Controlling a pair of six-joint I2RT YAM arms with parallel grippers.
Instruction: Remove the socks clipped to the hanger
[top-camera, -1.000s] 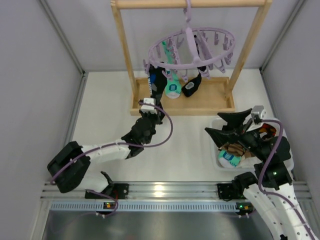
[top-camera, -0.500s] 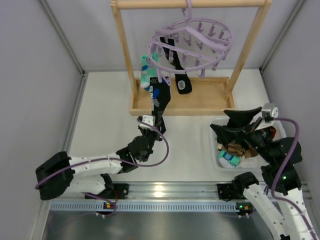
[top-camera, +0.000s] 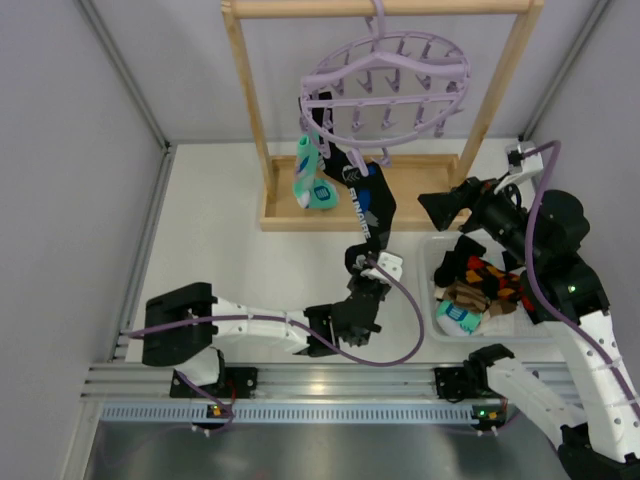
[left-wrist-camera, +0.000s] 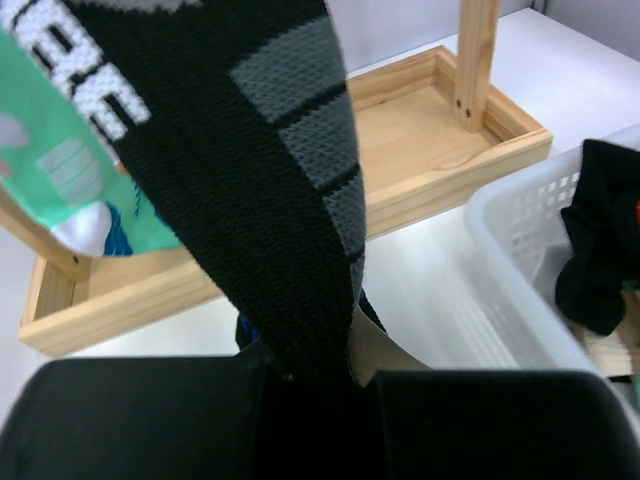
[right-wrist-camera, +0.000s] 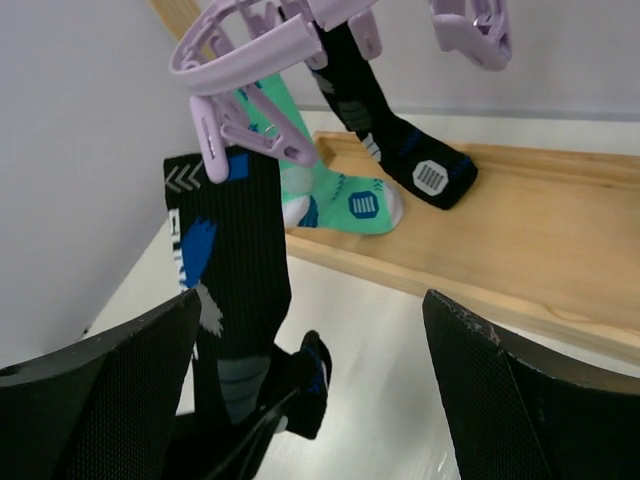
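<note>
The lavender ring hanger (top-camera: 385, 85) hangs by its hook from the wooden rack's top bar. A long black sock (top-camera: 368, 205) with blue and grey patches is still clipped to the hanger's rim and pulled taut down and to the right. My left gripper (top-camera: 362, 268) is shut on its foot end; in the left wrist view the black sock (left-wrist-camera: 270, 170) runs down between the gripper (left-wrist-camera: 315, 375). A teal-white sock (top-camera: 313, 180) and a second black sock (right-wrist-camera: 400, 140) hang from other pegs. My right gripper (top-camera: 450, 210) is open and empty, raised right of the rack, facing the clipped sock (right-wrist-camera: 235, 260).
The wooden rack (top-camera: 245, 110) stands on a shallow wooden tray base (top-camera: 420, 205). A white slotted basket (top-camera: 428, 290) at the right holds several removed socks, argyle and brown among them. Grey walls close in the left, right and back.
My left arm has swung to the right, dragging the black sock's foot with it; the hanger has turned and tilted. My right arm has lifted off the basket toward the rack.
</note>
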